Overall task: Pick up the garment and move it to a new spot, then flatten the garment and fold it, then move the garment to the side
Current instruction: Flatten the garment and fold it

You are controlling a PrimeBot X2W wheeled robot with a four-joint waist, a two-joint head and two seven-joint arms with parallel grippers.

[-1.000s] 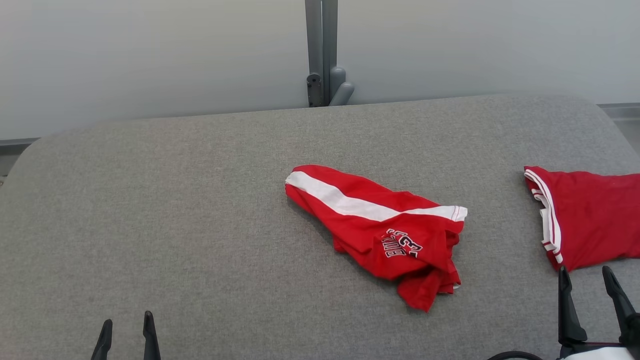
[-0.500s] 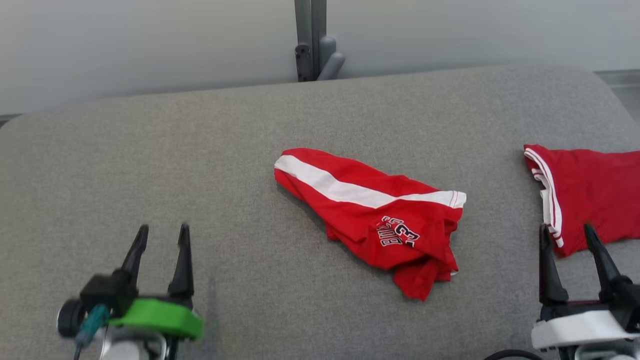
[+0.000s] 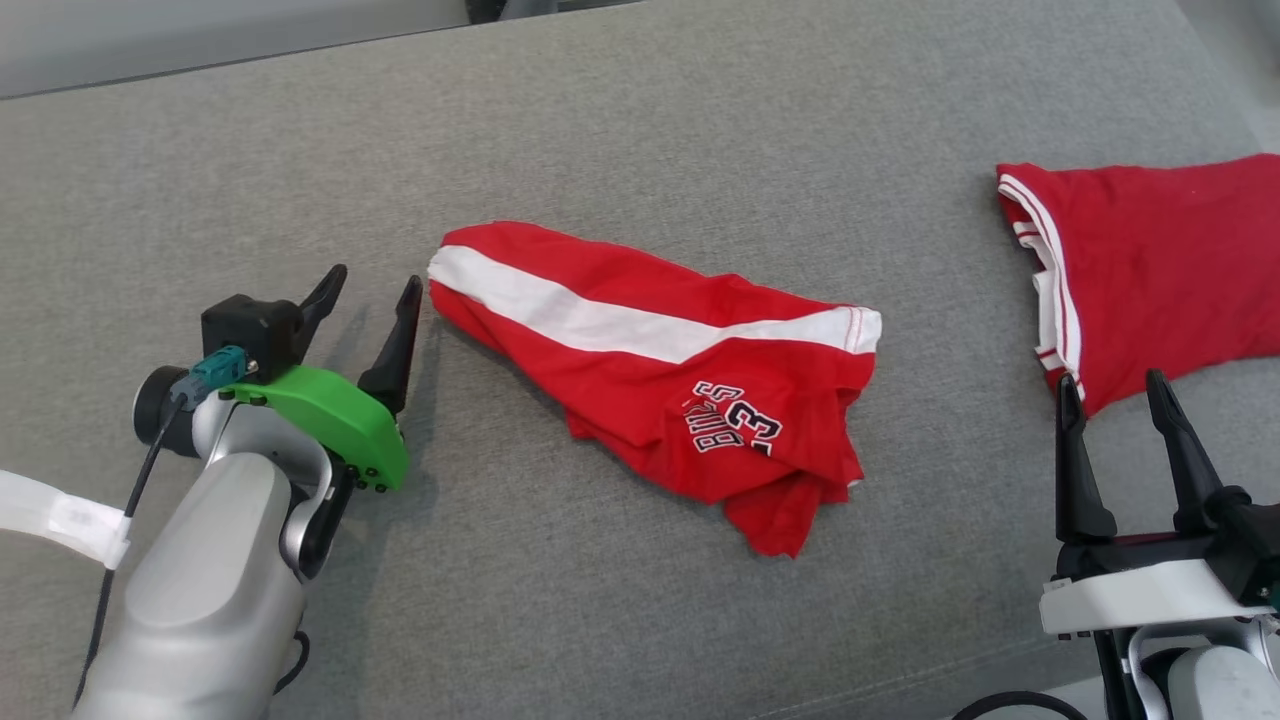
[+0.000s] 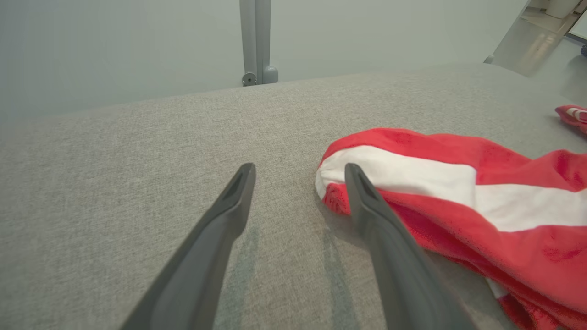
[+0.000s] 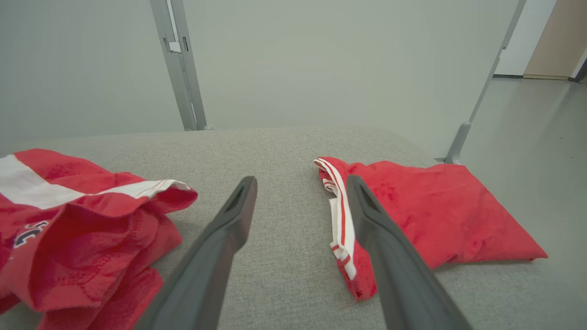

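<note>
Two red pieces lie on the table [image 3: 700, 120]: the crumpled garment [image 3: 660, 370] mid-table, a folded garment [image 3: 1150, 260] by the right edge. Left gripper [image 3: 375, 277] and right gripper [image 3: 1111, 380] gape wide, holding nothing.

Two red garments [image 3: 640, 370] [image 3: 1160, 260], two pincers [image 3: 377, 277] [image 3: 1111, 378], one table [image 3: 700, 120]

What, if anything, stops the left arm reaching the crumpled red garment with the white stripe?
Probably nothing. The left arm has its jaws open right beside the crumpled red white-striped garment, with only bare grey fabric tabletop between.
</note>
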